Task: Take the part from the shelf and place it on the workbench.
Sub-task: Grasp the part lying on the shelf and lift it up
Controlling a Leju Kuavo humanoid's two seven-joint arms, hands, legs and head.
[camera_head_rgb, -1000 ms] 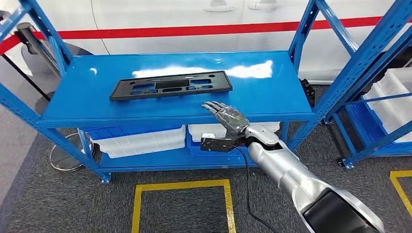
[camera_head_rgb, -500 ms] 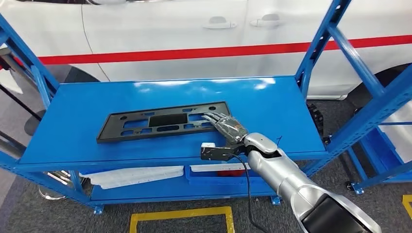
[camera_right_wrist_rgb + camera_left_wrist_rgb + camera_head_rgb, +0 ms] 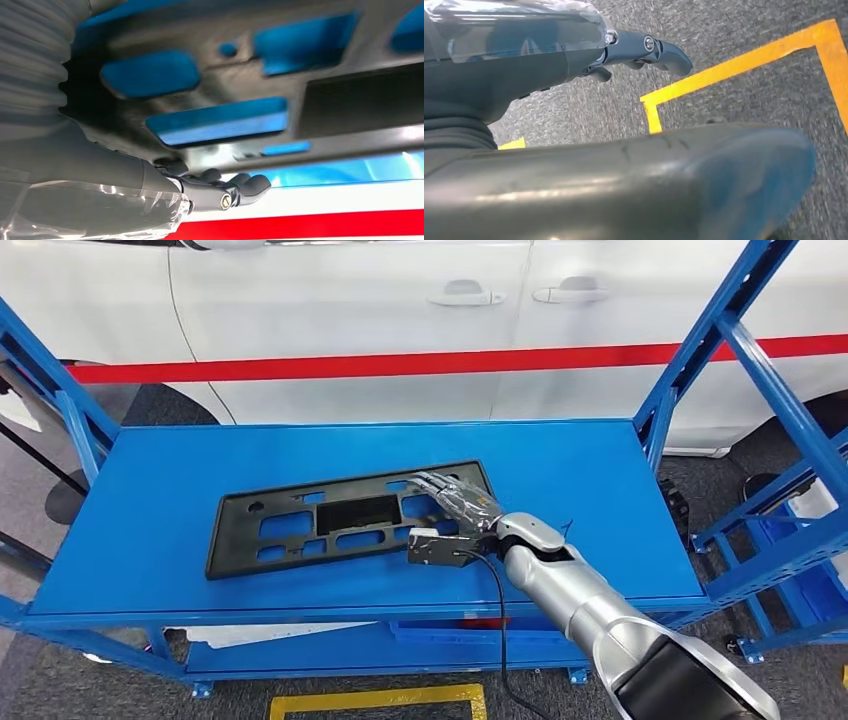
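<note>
Head view: white car behind shelf.

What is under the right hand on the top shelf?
The right hand reaches over the right end of the black part, which is tilted up on the blue shelf. The hand covers the part's right end there, so any contact is unclear.

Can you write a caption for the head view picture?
Right hand reaching over flat black plastic part on blue metal shelf.

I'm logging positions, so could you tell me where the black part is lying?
In the head view the black part is tilted up on the blue shelf's top deck, with the right hand over its right end.
</note>
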